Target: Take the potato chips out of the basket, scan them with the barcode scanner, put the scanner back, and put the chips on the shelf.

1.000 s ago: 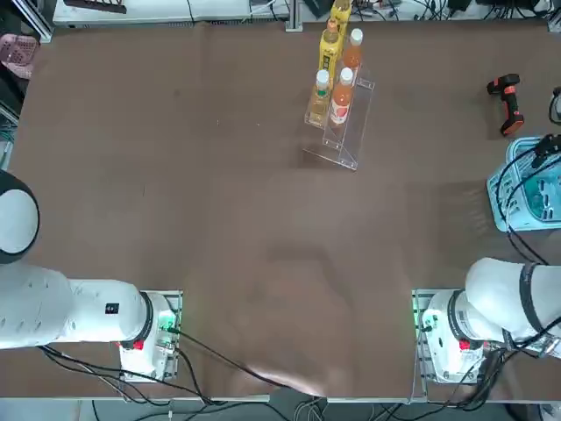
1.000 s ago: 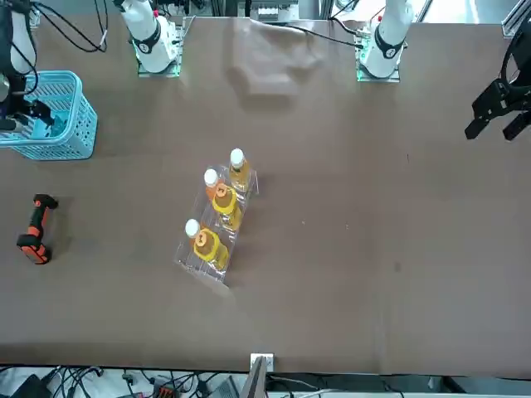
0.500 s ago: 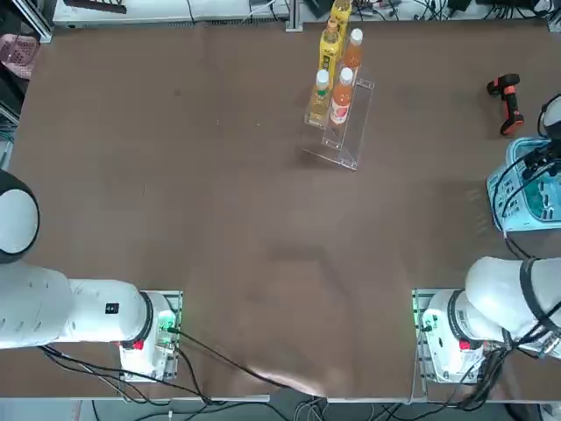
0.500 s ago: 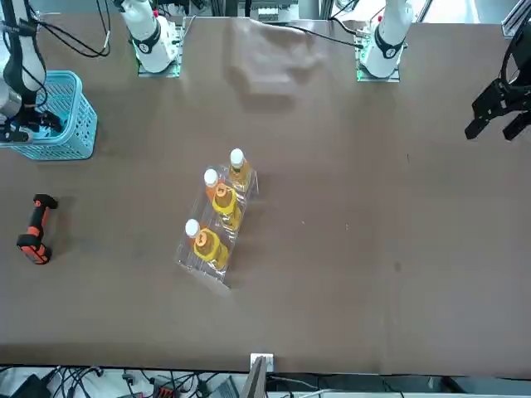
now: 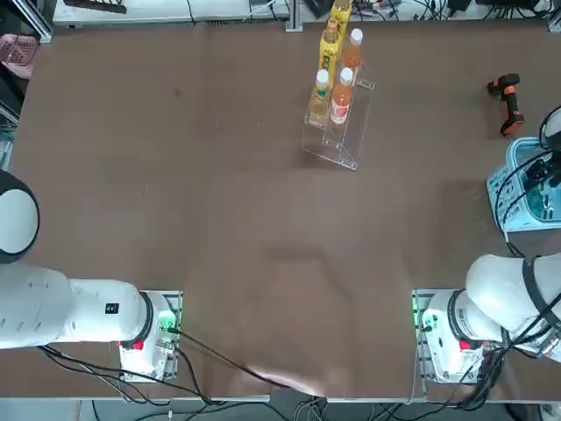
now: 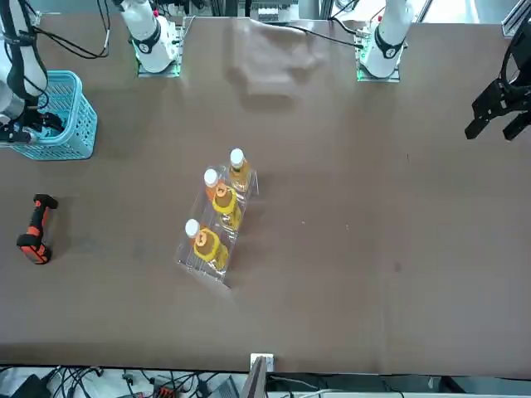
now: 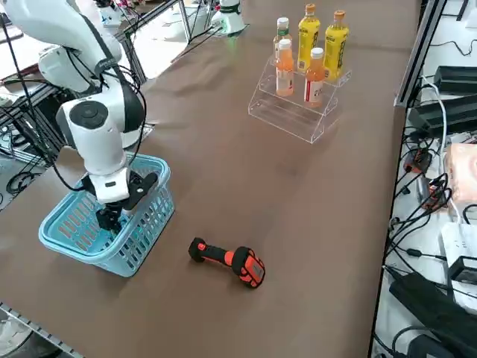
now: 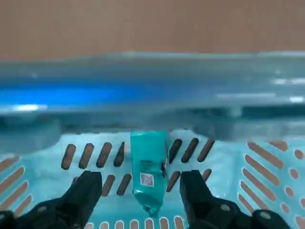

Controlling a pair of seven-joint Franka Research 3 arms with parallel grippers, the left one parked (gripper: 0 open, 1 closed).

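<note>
Taking the overhead picture as our clock, with its middle as the hub, we see one brown table [image 5: 219, 219] stretching across the whole scene. One working right arm [image 7: 103, 145] has its base at four o'clock and reaches out to three. One light blue basket [image 7: 112, 250] sits at three o'clock, its lattice sides pierced with rows of slots.

At one o'clock we find one clear stepped shelf [image 7: 287, 119] holding five bottles: two yellow bottles [image 7: 335, 48] with orange caps, two orange bottles [image 7: 314, 80] with white caps, and one pale amber bottle [image 5: 319, 101], also white-capped. That gives us three white caps and two orange ones.

The one right gripper [image 8: 142, 174] is down inside the basket, its two fingers apart, with one on each side of the packet as the wrist camera looks in. One black barcode scanner [image 7: 229, 258] with orange-red accents lies on the table at two o'clock, well apart from the shelf and near the basket.

Smallest of all, we count one teal potato chips packet [image 8: 148, 167], inside the basket at three o'clock, showing us one white square printed code.
</note>
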